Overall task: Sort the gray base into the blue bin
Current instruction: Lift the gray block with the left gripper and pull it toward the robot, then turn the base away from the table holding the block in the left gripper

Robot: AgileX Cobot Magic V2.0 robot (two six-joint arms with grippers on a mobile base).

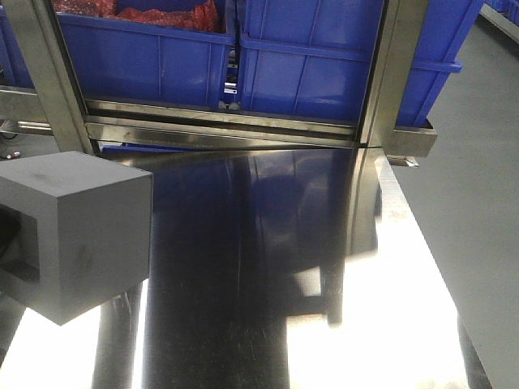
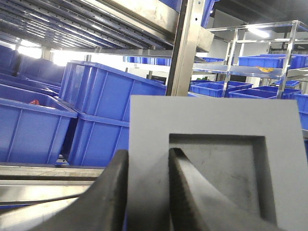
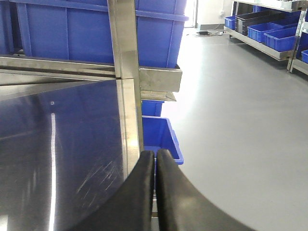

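Gray base (image 1: 77, 235) held above left edge of steel table (image 1: 243, 267), short of blue bins (image 1: 324, 65) behind table. Left gripper (image 2: 148, 159) fingers pinch one recess wall; right gripper (image 3: 155, 156) fingers pressed together, empty. Risk: single-wall pinch lets block pivot, slip.

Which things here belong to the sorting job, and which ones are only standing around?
For the job: gray block, held by the left gripper; one of the blue bins, I cannot tell which.
Lying about: steel table, shut right gripper, red items in a bin.
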